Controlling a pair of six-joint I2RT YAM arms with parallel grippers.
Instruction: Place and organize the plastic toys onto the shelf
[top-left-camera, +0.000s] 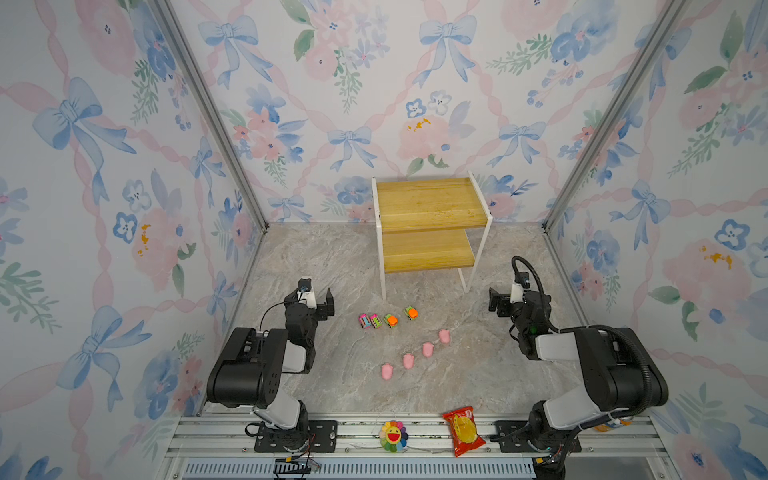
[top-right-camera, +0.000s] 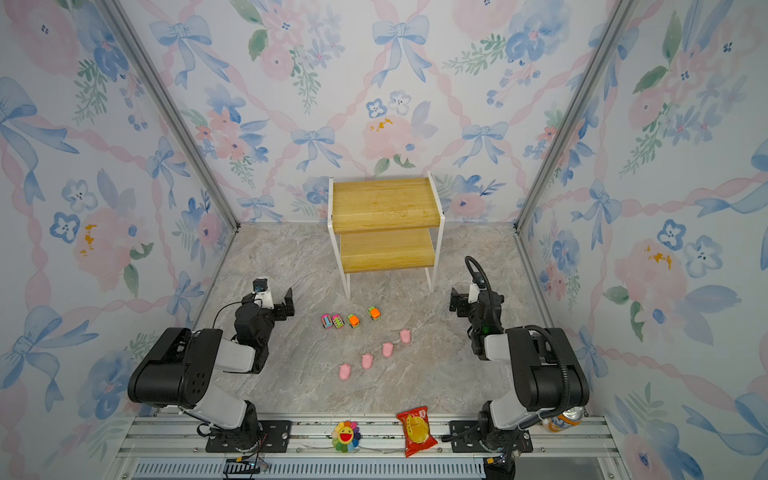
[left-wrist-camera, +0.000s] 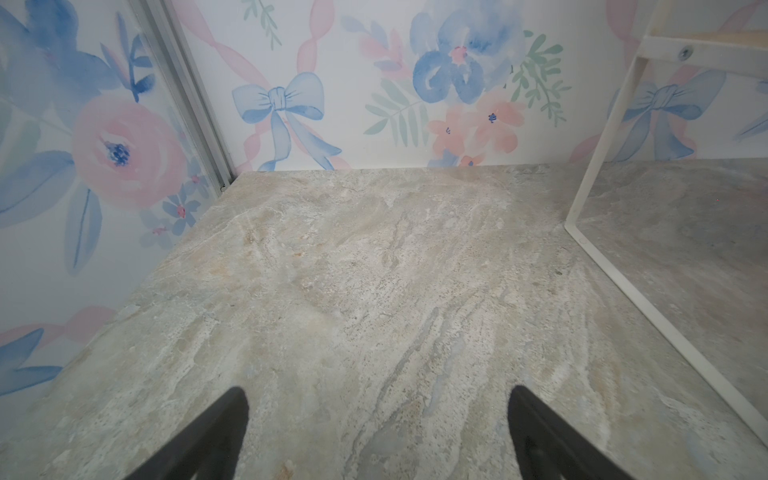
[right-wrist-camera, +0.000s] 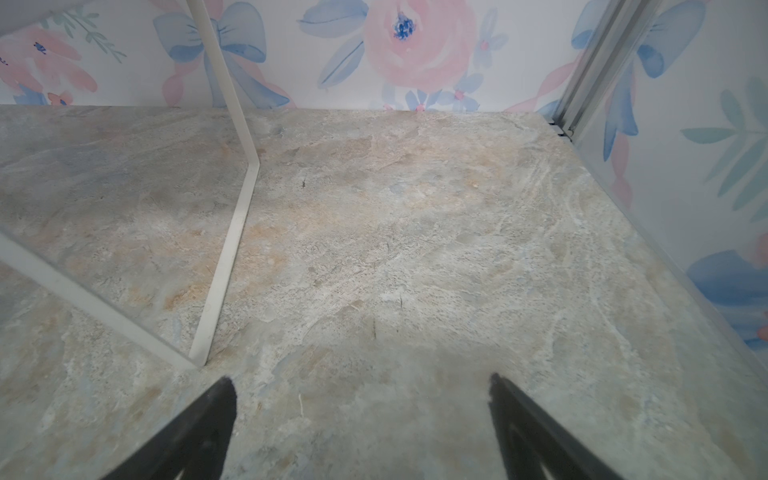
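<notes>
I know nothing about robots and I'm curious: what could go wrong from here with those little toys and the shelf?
1. The pink car almost touches its pink neighbour; grabbing one could knock the other.
2. The shelf has its lower board partly beneath the top one; reaching in could bump the white frame.

We see four tiny cars (top-left-camera: 390, 320) in a row on the surface (top-left-camera: 324, 257) before the two-tier shelf (top-left-camera: 428, 203) (yellow boards, white frame); four pink pigs (top-left-camera: 408, 360) lie in a diagonal line near them.
</notes>
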